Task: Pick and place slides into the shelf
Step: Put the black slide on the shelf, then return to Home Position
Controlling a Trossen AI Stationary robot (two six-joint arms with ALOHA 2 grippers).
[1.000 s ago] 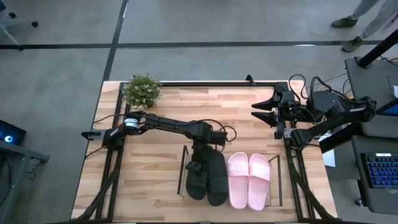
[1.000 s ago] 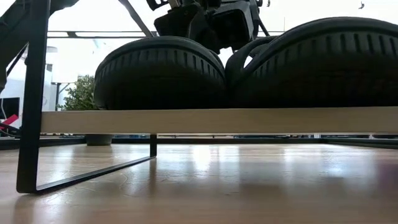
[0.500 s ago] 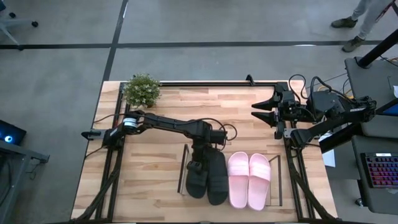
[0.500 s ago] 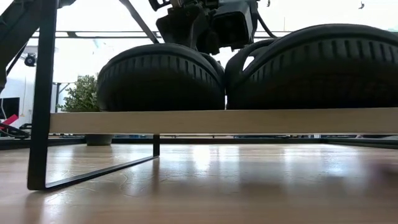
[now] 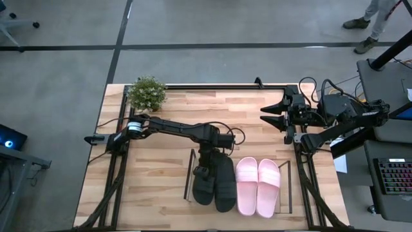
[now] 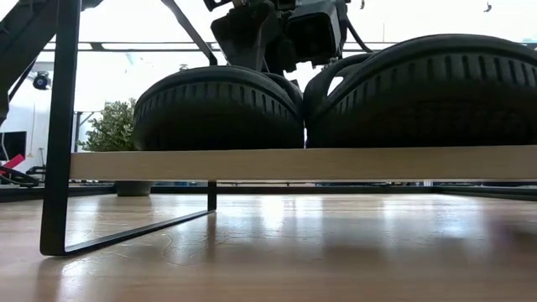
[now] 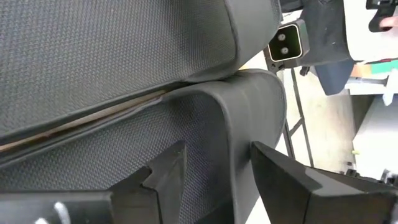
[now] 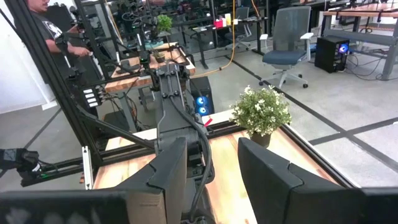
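Observation:
Two black slides (image 5: pixel 214 183) lie side by side, soles down, on the left half of the light-wood shelf (image 5: pixel 283 205). The pink pair (image 5: pixel 257 187) sits on its right half. In the low view the black slides (image 6: pixel 218 109) fill the shelf board (image 6: pixel 294 164). My left gripper (image 5: pixel 205 171) reaches down from the far left onto the left black slide (image 7: pixel 124 162) and is part open around its rim. My right gripper (image 5: pixel 271 116) hovers open near the table's right edge, far from the shelf. My left gripper (image 7: pixel 217 149) straddles the smooth raised rim (image 7: pixel 230 168) of the left black slide where it curves round one end. One finger (image 7: pixel 165 177) is on the textured inner side, the other finger (image 7: pixel 292 186) is outside the rim. It comes from above, and the slide stays flat on the shelf.
A potted plant (image 5: pixel 147 92) stands at the table's far left corner. The shelf's dark metal end frames (image 5: pixel 190 175) rise at both ends, one of them (image 6: pixel 59 126) close to the low camera. Bare tabletop (image 5: pixel 154 187) lies left of the shelf. A person (image 8: pixel 43 22) stands beyond the table.
In the low view the shelf, with the black slides on it, has slid a little toward the table's right. The left gripper has stayed on the left black slide. The right arm has kept still.

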